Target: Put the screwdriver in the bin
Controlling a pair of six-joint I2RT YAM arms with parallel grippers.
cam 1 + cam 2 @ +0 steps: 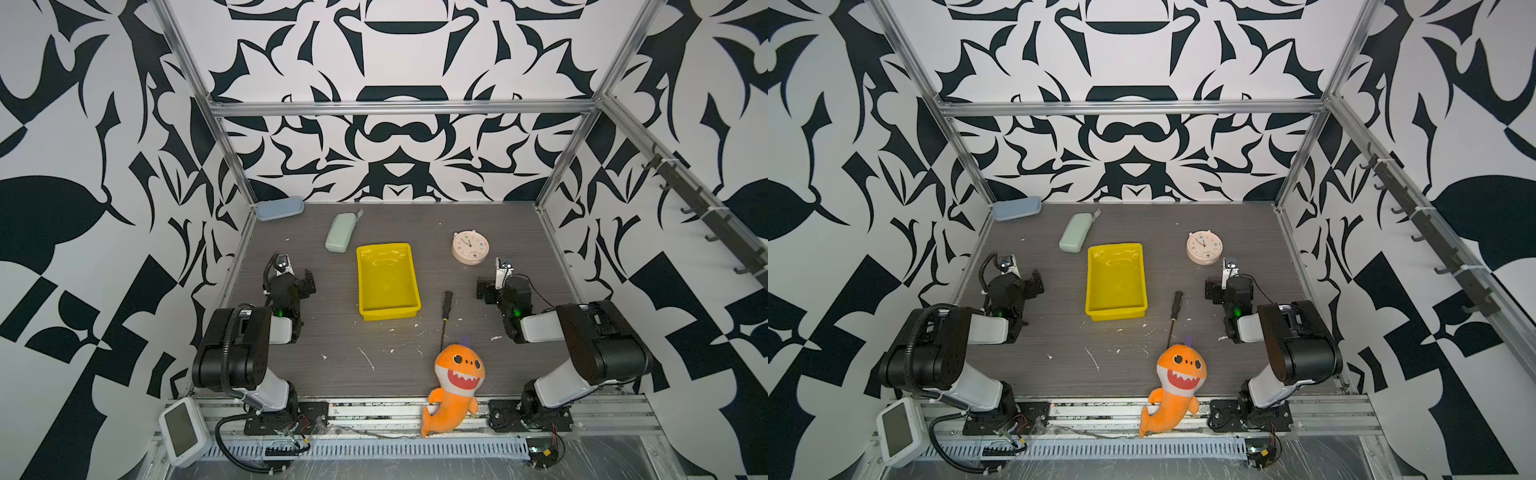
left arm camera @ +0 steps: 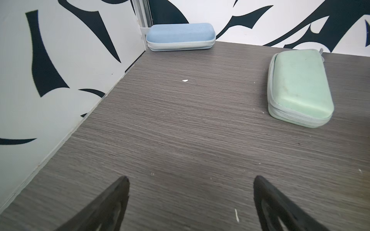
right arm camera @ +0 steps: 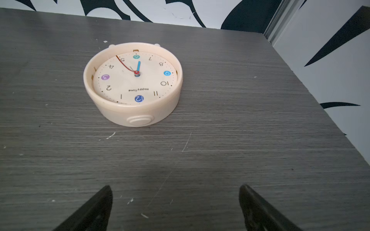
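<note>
In the wrist views we get only the finger ends of the left gripper [image 2: 191, 177] and the right gripper [image 3: 175, 185]; the edge cuts off the rest. In both top views we cannot tell whether the thin tip of the screwdriver [image 1: 445, 322] [image 1: 1173, 320] touches the plush shark [image 1: 457, 374] [image 1: 1179, 374].

The dark grey wood-grain counter [image 1: 332, 332] is carrying a shallow bright yellow plastic bin [image 1: 386, 278] at its middle. A slim black-handled screwdriver [image 1: 445, 320] is lying just right of the bin, apart from it, with its thin shaft pointing toward the near edge. There an orange shark plush toy [image 1: 457, 374] is overhanging. A pale green zipped case [image 1: 340, 232] is lying just beyond the bin's far left corner. A pale blue zipped case [image 1: 279, 208] is sitting in the far left corner, and a round cream plastic clock [image 1: 470, 247] is lying face up at far right.
</note>
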